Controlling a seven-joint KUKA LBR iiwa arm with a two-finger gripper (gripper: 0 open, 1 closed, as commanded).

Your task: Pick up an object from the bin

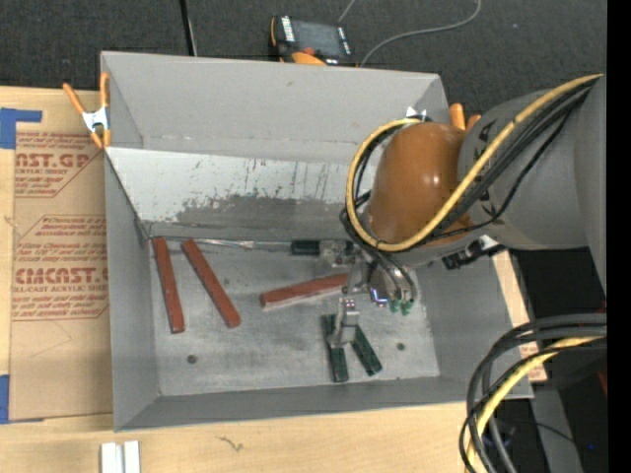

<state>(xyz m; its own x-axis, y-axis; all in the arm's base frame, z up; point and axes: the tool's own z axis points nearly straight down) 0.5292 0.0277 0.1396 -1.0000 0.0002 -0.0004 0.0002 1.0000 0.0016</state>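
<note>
Although whether the jaws are spread or clenched cannot be told, they stand low in the grey metal bin (133, 313), right of centre, just beside two short dark green sticks (342, 351) running lengthwise toward the near wall, a reddish-brown flat stick (304, 293) ending alongside.

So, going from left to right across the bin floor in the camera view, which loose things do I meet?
upright brown stick → slanted brown stick → near-level brown stick → dark green pieces
</note>
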